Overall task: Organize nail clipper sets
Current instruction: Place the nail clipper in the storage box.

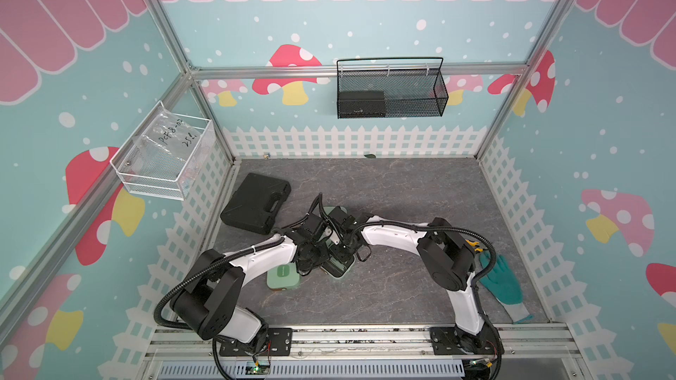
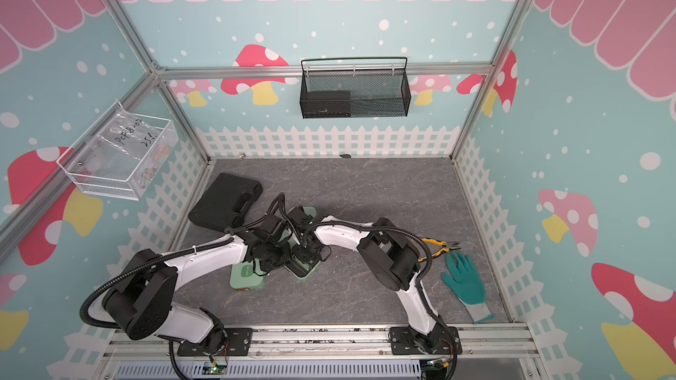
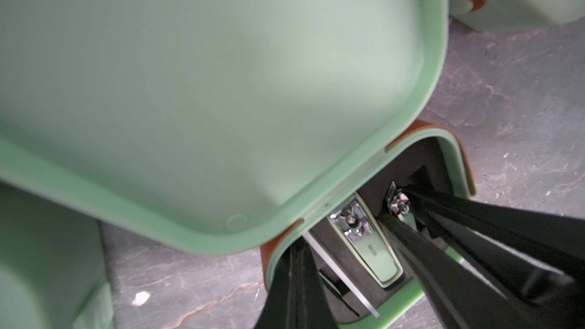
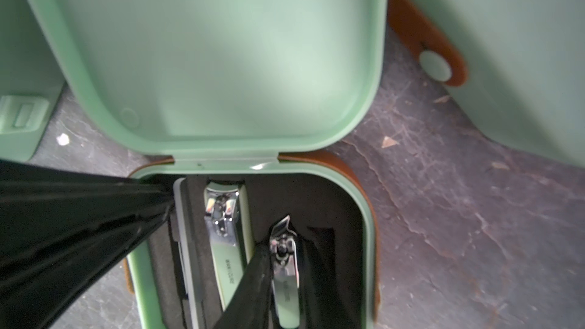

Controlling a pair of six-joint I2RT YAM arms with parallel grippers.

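Two high overhead views; both wrist cameras close over the open case (image 3: 190,90) (image 4: 221,58)

Middle mint green case (image 4: 368,216) sat open on the table, lid (image 4: 221,58) standing up and black insert showing. The big clipper (image 4: 226,242) lay in its slot, with the smaller silver clipper (image 4: 285,267) just beside it. A closed mint case (image 1: 283,276) sat to its left, and a third mint case (image 1: 340,210) was half hidden farther back.
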